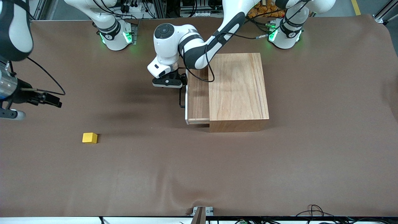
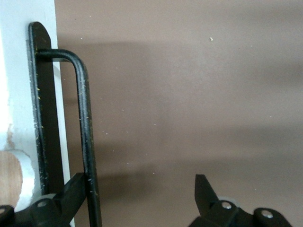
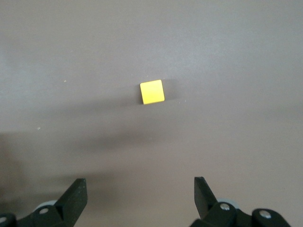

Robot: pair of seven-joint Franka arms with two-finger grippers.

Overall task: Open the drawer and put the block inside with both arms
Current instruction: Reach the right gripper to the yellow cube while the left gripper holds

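A brown cloth (image 1: 279,168) covered the whole desk, creased in soft ripples toward the edge nearest the front camera. At the middle of that edge a small metal bracket (image 1: 202,212) was clamped. Black cables (image 1: 314,211) looped along the same edge toward the left arm's corner. Along the edge by the bases, aluminium frame rails (image 1: 161,7) and tangled wiring stood.

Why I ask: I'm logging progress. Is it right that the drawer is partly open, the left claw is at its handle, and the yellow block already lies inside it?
One thing is wrong: the block is not inside the drawer. The front view shows it on the table, toward the right arm's end and nearer the front camera. The drawer is partly open, and the left claw is open at the handle.
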